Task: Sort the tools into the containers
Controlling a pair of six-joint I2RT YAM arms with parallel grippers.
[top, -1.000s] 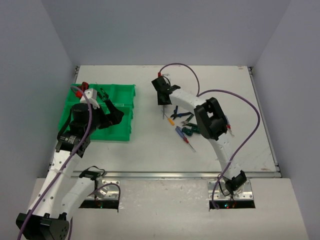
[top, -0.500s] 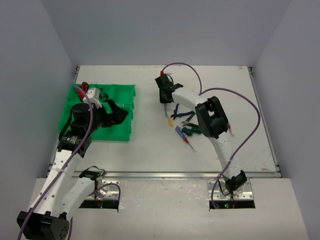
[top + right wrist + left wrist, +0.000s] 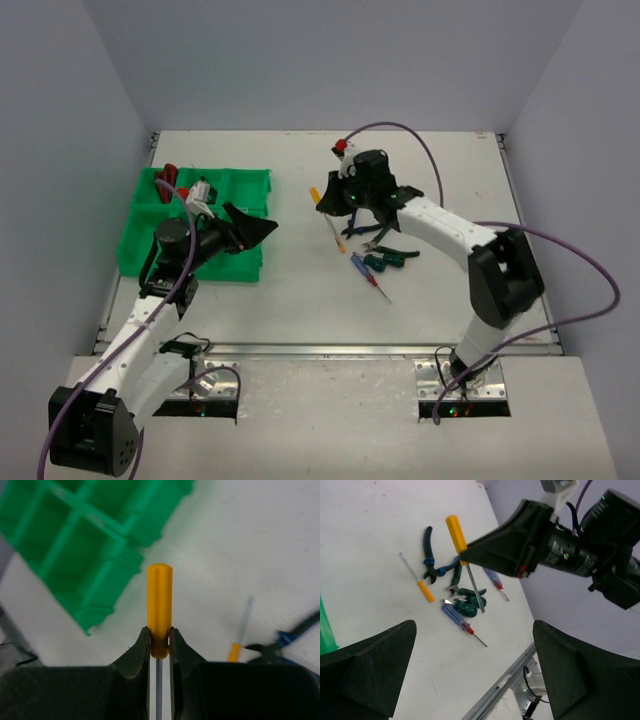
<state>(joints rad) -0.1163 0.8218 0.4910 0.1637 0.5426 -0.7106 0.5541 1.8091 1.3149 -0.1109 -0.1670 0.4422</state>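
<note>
- One yellow-handled screwdriver [image 3: 160, 595] is gripped at the base of its handle by the right fingers [image 3: 145, 646], which are closed narrowly around it.
- The screwdriver is held off the counter [image 3: 300, 300], between the green tray [image 3: 240, 185] and the pile of loose tools, with its handle end turned toward the tray side.
- The left fingers [image 3: 255, 225] are spread wide, with nothing between them, and are held just beside the tray's right edge, facing the pile.
- Several tools are seen lying close together on the counter: a small orange-handled screwdriver [image 3: 425, 591], dark blue pliers [image 3: 427, 550], green-handled pliers [image 3: 469, 600], dark green stubby-handled tools, a blue-handled screwdriver [image 3: 454, 615] and, apart from them, a second blue-handled screwdriver [image 3: 492, 579].
- The green-handled pliers and the nearer blue-handled screwdriver are seen touching or nearly touching; which of the two cannot be told.
- A red-handled tool [image 3: 168, 175] is seen at the tray's far left corner.
</note>
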